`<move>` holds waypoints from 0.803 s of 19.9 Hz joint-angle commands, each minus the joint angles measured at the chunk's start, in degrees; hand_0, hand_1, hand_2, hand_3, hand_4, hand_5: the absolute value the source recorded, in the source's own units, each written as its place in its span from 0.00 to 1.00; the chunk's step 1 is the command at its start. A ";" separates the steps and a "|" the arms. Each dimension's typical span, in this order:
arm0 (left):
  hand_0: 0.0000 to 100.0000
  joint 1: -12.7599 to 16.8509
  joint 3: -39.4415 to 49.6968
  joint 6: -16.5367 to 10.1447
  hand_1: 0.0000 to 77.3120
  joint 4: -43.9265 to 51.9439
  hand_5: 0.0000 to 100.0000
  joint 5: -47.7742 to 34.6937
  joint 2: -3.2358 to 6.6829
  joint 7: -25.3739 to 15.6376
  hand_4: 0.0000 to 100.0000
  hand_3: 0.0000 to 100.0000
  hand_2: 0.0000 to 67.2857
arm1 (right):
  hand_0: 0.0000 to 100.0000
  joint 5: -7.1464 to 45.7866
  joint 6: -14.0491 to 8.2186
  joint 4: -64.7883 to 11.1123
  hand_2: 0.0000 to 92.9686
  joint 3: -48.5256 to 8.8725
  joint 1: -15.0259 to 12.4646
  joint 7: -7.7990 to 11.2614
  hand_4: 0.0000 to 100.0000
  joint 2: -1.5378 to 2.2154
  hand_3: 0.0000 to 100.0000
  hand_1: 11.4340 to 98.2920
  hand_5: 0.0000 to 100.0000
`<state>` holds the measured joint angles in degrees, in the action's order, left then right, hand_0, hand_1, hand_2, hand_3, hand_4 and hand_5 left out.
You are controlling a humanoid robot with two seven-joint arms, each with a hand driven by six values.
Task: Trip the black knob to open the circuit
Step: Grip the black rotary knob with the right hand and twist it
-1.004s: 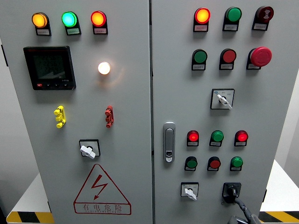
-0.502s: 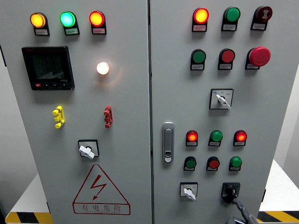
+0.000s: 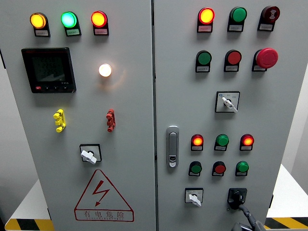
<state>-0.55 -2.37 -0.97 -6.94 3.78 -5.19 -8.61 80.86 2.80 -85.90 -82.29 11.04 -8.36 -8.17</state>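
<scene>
The grey cabinet stood with two doors side by side, and the black knob sat low on the right door, at about five o'clock from the chrome door latch. Only a scrap of the right hand showed at the bottom edge, grey and dark, with one finger reaching up to the knob's lower edge; whether it gripped the knob or merely touched it I could not tell. At nine o'clock from the knob was a white-handled selector switch. On the left door a red-bordered warning triangle carried a lightning bolt and a line of red Chinese characters beneath it, too small for me to read with confidence. At twelve o'clock from it sat another white selector. Small labels hung under every pilot lamp, their print unreadable. The black meter at upper left showed a dim, illegible screen. A red mushroom button sat at upper right.
</scene>
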 commanded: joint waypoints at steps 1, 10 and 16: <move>0.00 -0.07 0.00 0.00 0.04 0.00 0.01 0.00 0.01 0.00 0.07 0.21 0.19 | 1.00 0.00 0.02 -0.14 0.04 0.28 0.04 -0.08 1.00 0.00 0.87 0.92 1.00; 0.00 -0.07 0.00 0.00 0.04 0.00 0.01 0.00 0.01 0.00 0.07 0.21 0.19 | 1.00 -0.09 0.10 -0.23 0.04 0.46 0.04 -0.61 1.00 0.00 0.86 0.91 1.00; 0.00 0.02 0.00 0.00 0.04 0.00 0.01 0.00 0.01 0.00 0.07 0.21 0.19 | 1.00 -0.09 0.10 -0.58 0.04 0.90 0.04 -0.69 0.99 0.00 0.86 0.91 1.00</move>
<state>-0.57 -2.37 -0.97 -6.94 3.78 -5.18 -8.61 80.78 2.89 -86.33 -81.51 11.08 -9.02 -8.17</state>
